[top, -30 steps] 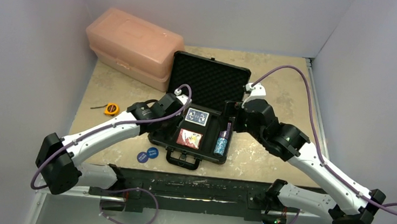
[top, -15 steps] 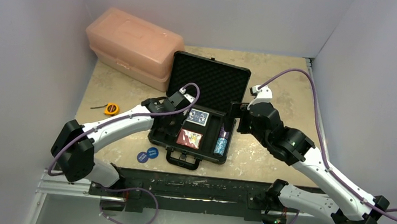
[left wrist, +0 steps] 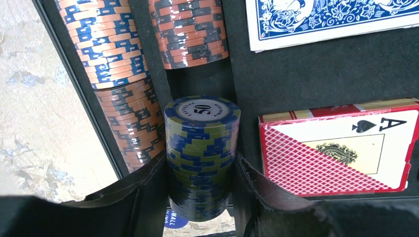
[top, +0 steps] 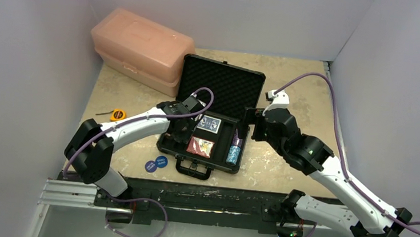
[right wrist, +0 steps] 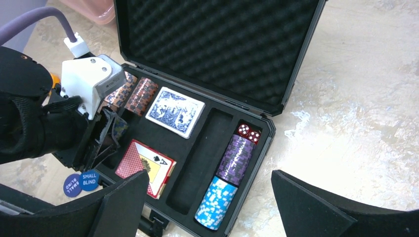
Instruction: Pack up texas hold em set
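Briefcase [right wrist: 217, 44] open, holding chip rows [right wrist: 236, 160], blue deck [right wrist: 175, 111], red deck [right wrist: 146, 168], dice [right wrist: 248, 133] | my left gripper [left wrist: 201, 187] clamps blue 50-chip stack [left wrist: 201, 143] | my right gripper [right wrist: 210, 177] spread wide, empty.

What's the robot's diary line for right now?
left gripper: shut on blue-and-olive poker chip stack | place: left side of open small black briefcase | right gripper: open, empty

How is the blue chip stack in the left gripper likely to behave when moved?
The blue chip stack is many discs wrapped in clear film, so it should hold together even if the left gripper presses only its sides. Dropped, it would probably roll on its round side. It looks dense, likely heavy for its size.
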{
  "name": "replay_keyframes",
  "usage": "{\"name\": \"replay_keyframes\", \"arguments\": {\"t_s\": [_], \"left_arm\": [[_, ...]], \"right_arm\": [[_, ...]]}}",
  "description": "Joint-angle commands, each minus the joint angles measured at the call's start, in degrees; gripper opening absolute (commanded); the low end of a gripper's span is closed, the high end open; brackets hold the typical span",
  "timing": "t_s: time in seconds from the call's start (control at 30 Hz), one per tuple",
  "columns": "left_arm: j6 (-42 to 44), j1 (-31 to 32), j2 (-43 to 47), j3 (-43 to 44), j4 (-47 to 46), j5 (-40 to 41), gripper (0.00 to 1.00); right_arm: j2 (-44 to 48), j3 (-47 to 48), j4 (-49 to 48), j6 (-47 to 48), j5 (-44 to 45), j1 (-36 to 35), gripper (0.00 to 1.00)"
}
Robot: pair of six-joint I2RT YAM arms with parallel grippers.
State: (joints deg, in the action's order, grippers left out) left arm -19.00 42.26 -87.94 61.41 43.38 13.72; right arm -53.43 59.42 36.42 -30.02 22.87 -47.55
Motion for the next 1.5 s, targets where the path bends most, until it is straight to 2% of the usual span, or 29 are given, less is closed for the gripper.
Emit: {"name": "replay_keyframes", "arguments": {"t_s": [0.0, 0.2, 0.53, 1.0, 1.23, 1.33, 1.47], "left_arm": [[-1.83, -0.42, -0.64, 3.81, -2.66, 1.04, 0.0], [-3.42, -0.42, -2.46, 5.95, -1.32, 2.04, 0.02], [-4.98, -0.51, -2.68, 7.12, 0.27, 4.56, 0.33], [-6.89, -0.51, -3.27, 8.22, 2.59, 5.02, 0.43], [-7.58, -0.5, -2.9, 8.32, 1.81, 4.65, 0.62], [-7.71, -0.51, -2.59, 8.29, 1.7, 4.74, 0.66], [-7.83, -0.51, -0.84, 8.01, 2.48, 4.67, 0.66]], "right_arm": [[1.27, 0.26, -0.13, -0.21, 0.91, 0.34, 0.99], [0.57, 0.48, -0.56, -0.25, -0.08, 0.44, 0.99], [0.5, 0.2, -0.67, 0.05, -0.52, 0.62, 0.99], [0.43, 0.0, -0.83, 0.01, -1.2, 0.84, 0.99], [0.43, 0.09, -0.66, -0.04, -1.41, 0.88, 0.99], [0.43, -0.07, -0.65, -0.04, -1.49, 0.88, 0.99], [0.51, -0.31, -0.75, -0.02, -1.35, 0.97, 0.99]]}}
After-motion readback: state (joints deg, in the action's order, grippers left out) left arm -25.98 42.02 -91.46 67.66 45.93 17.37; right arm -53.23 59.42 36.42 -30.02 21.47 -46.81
